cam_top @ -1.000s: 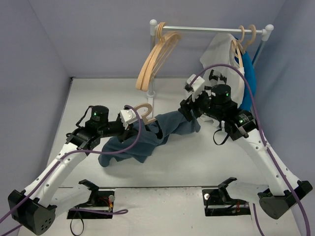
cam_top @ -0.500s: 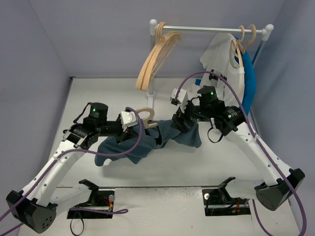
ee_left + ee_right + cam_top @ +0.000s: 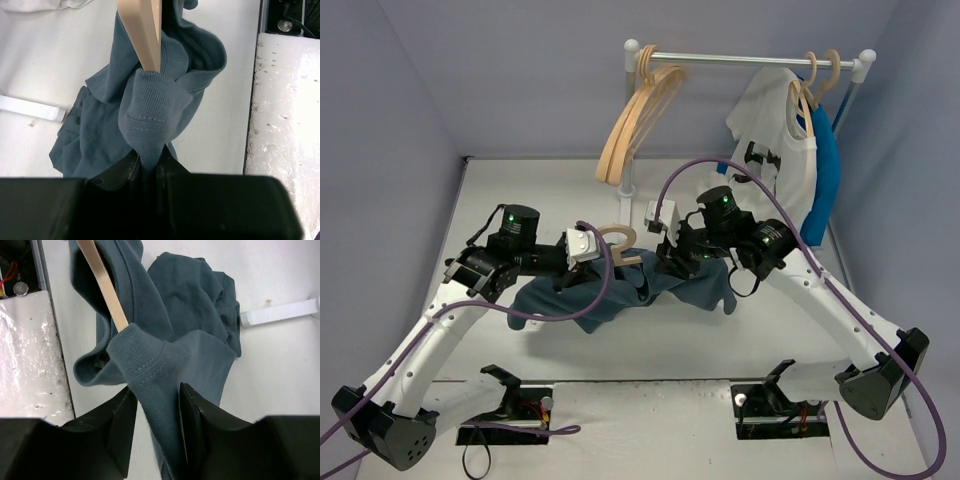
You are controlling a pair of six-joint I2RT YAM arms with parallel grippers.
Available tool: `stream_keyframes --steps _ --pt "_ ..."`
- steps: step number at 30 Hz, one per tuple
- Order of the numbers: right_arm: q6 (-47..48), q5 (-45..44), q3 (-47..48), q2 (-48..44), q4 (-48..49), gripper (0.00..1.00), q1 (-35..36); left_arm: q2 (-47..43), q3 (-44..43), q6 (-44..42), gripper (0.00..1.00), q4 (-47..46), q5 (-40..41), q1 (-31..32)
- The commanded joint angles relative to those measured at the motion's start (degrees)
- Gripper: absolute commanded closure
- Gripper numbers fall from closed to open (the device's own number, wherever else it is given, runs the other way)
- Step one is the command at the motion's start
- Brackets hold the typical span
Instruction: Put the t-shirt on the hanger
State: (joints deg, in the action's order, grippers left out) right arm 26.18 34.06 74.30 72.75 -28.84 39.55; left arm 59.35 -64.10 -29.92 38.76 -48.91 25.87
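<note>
The dark slate-blue t-shirt (image 3: 620,292) hangs bunched between my two grippers above the table. The wooden hanger is inside it, with only the hook (image 3: 617,238) sticking up between the arms. My left gripper (image 3: 582,262) is shut on the ribbed collar (image 3: 150,107), and a hanger arm (image 3: 142,30) comes out of the fabric just beyond the jaws. My right gripper (image 3: 670,255) is closing on a thick fold of the shirt (image 3: 150,360) between its fingers (image 3: 192,415). The other hanger arm (image 3: 105,285) runs into that fold. The ends of both hanger arms are hidden by cloth.
A clothes rail (image 3: 750,60) stands at the back. Spare wooden hangers (image 3: 635,120) hang on its left. A white t-shirt (image 3: 770,130) and a bright blue garment (image 3: 823,160) hang on its right. The rack's white post (image 3: 628,190) and foot (image 3: 280,312) are just behind the shirt.
My right gripper has moved left and down toward the hanger hook, carrying its side of the shirt. The shirt has slackened and bunched between the grippers. The left gripper has shifted slightly.
</note>
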Motion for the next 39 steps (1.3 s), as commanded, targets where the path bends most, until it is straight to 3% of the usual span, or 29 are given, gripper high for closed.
stream_keyframes --steps 1,6,22,25,28,31,36,39 --pt "0.8 1.4 -0.1 -0.8 0.8 0.78 0.7 -0.6 -3.9 -3.0 1.0 -0.7 -4.2 -0.3" --pt "1.7 0.9 -0.3 -1.9 0.3 0.85 0.7 -0.3 -4.9 -5.3 1.0 1.8 -3.6 -0.3" --pt "3.0 -1.9 -2.2 -4.2 -0.9 0.71 0.6 -0.6 -6.4 -8.1 1.0 5.1 -5.8 -0.6" --pt "3.3 -2.3 -2.4 -4.4 -1.0 0.74 0.5 -0.5 -6.6 -8.7 1.0 6.2 -5.9 -0.6" --pt "3.7 -2.7 -2.8 -4.7 -1.1 0.83 0.3 -0.8 -6.6 -9.2 1.0 7.5 -5.6 -0.6" --pt "4.1 -2.6 -2.8 -5.4 -1.4 1.0 0.1 -1.1 -6.4 -9.5 1.0 8.1 -4.8 -0.6" --pt "4.2 -0.5 -1.8 -6.2 -1.3 1.0 0.1 -1.2 -7.0 -8.9 1.0 8.2 -3.0 -0.6" --pt "4.7 -1.0 0.0 -7.1 -1.4 1.0 -0.1 -1.7 -7.4 -8.5 0.89 8.2 0.2 -0.8"
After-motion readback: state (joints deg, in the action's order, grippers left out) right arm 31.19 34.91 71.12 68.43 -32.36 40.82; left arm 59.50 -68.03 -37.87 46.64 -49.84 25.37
